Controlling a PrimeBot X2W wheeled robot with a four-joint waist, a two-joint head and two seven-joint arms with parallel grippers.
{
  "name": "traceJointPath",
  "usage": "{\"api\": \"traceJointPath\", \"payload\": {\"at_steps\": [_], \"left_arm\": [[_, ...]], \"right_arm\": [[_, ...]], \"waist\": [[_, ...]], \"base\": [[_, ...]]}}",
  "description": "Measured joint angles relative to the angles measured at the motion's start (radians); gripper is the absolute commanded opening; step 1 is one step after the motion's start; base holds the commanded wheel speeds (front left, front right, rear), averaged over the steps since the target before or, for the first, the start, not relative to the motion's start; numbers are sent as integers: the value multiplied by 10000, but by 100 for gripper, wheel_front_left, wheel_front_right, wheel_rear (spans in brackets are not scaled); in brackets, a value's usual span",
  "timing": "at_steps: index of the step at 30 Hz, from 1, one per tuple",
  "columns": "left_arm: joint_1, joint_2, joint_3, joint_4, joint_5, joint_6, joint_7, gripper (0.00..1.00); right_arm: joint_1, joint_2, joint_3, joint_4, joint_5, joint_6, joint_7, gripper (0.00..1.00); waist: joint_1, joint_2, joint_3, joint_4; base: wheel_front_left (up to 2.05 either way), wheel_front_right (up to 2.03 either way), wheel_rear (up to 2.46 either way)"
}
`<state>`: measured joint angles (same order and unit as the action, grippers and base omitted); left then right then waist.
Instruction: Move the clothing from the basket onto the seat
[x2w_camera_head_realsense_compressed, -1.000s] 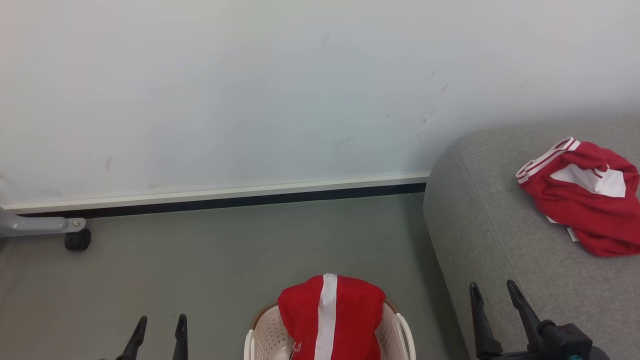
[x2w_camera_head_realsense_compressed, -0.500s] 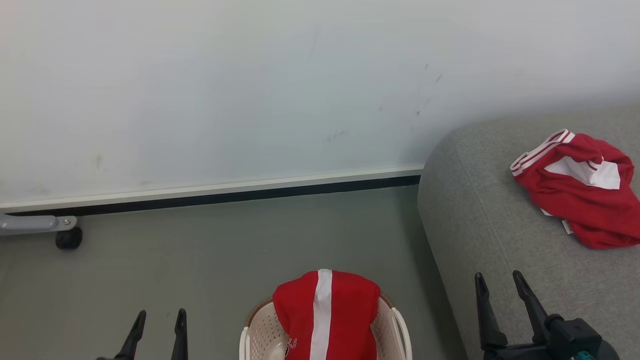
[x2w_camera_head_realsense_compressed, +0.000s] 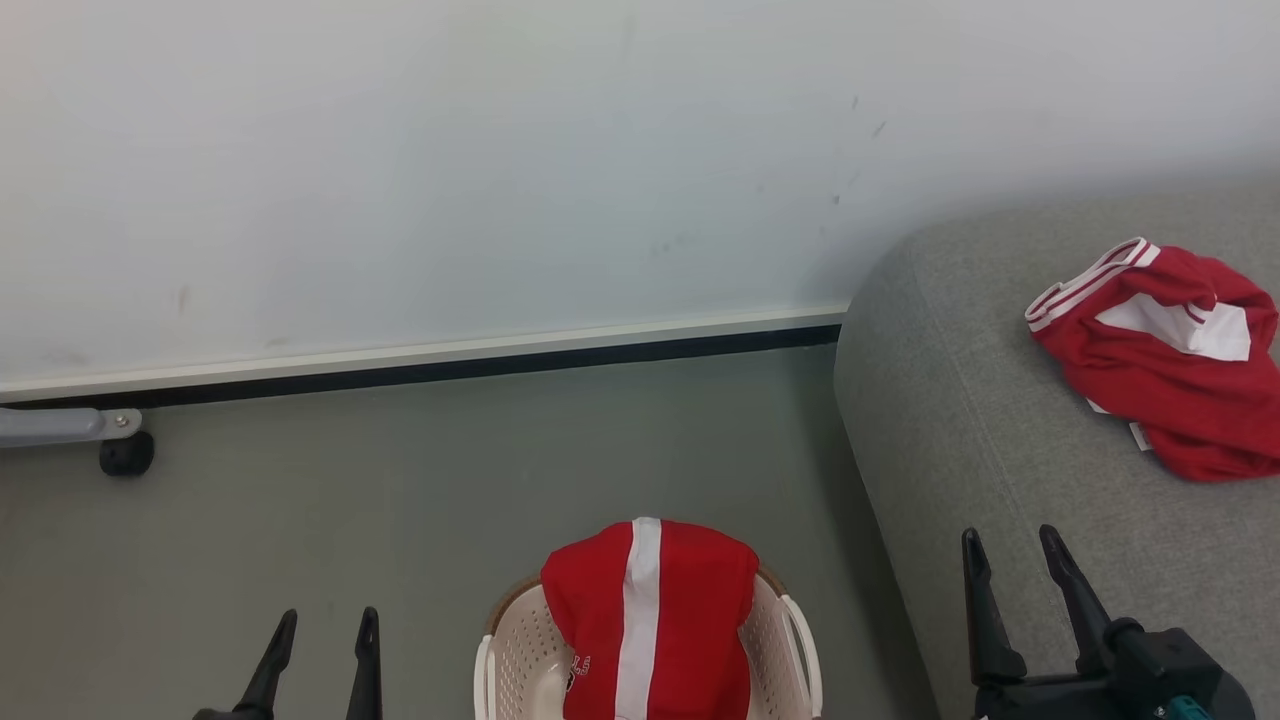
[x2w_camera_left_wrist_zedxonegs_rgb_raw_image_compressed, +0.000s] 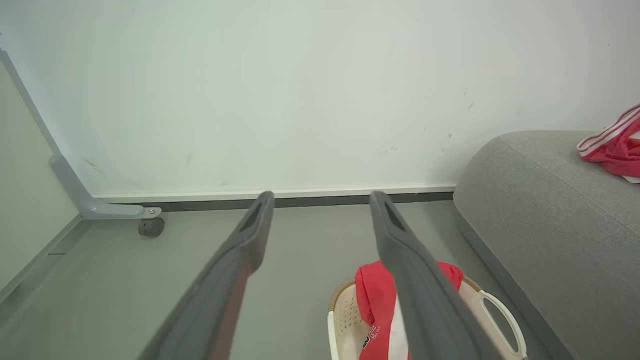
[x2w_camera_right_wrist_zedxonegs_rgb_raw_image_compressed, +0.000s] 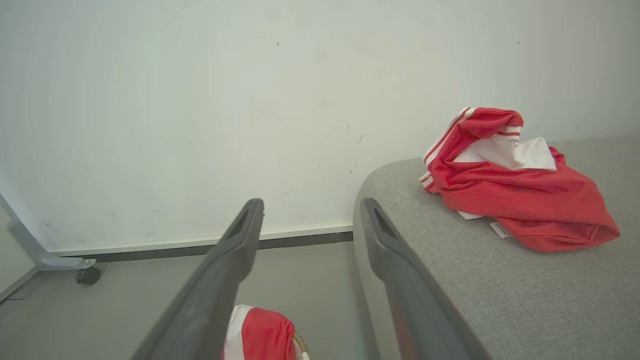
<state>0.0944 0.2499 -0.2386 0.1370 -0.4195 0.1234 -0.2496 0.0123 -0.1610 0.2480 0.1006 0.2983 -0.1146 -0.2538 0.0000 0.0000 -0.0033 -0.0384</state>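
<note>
A: What sort of room is this?

B: A pale, scuffed wall (x2w_camera_head_realsense_compressed: 500, 150) runs across the back, with a dark skirting strip (x2w_camera_head_realsense_compressed: 450, 370) at its foot and a grey-green floor (x2w_camera_head_realsense_compressed: 400, 480) below. At far left a grey metal frame leg (x2w_camera_head_realsense_compressed: 50, 425) on a black caster (x2w_camera_head_realsense_compressed: 125, 455) sits against the wall.

A: And from there rightwards?

B: The left end effector (x2w_camera_head_realsense_compressed: 329, 615) is low at the left, its two dark fingers (x2w_camera_head_realsense_compressed: 272, 660) spread apart with nothing between them. Next is the basket (x2w_camera_head_realsense_compressed: 525, 665), on the floor straight ahead of the robot. A striped red garment (x2w_camera_head_realsense_compressed: 690, 610) is heaped in it and rises above the rim. Then comes the grey sofa (x2w_camera_head_realsense_compressed: 950, 420), with the right end effector (x2w_camera_head_realsense_compressed: 1008, 533) at its near corner, fingers likewise parted and empty. A crumpled red garment (x2w_camera_head_realsense_compressed: 1170, 420) already lies on the seat, well beyond those fingers.

A: So which way does the next piece lie?

B: Between the two arms and lower than both. It is to the right of the left end effector and to the left of the right one. Its white stripe runs away from the robot towards the wall, so I take that as its long axis. Neither arm looks clearly nearer. I'd judge the right one better placed, since it is on the sofa's side.

A: Anything in the way?

B: The basket's rim and slot handle (x2w_camera_head_realsense_compressed: 812, 655) ring the cloth, so the reach should come from above. The sofa's rounded flank stands just beside the basket, and the garment must be lifted over it.
</note>
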Motion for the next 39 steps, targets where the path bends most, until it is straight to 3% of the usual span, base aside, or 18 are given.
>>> {"api": "traceJointPath", "payload": {"at_steps": [9, 20, 39], "left_arm": [[-908, -102, -750, -54, 520, -194, 54, 100], [-2294, -600, -1645, 1220, 800, -543, 729, 100], [-4252, -790, -2105, 3369, 1402, -719, 1515, 100]], "right_arm": [[-746, -107, -255, -322, -2, 0, 2, 100], [-2024, -245, -280, -665, -267, 2, 75, 100], [-3738, -109, -320, -1160, -278, 25, 142, 100]], "waist": [[1, 0, 821, -58], [2, 1, 2162, -270], [2, 2, 4547, -1389]], "base": [[0, 0, 0], [0, 0, 0], [0, 0, 0]]}}
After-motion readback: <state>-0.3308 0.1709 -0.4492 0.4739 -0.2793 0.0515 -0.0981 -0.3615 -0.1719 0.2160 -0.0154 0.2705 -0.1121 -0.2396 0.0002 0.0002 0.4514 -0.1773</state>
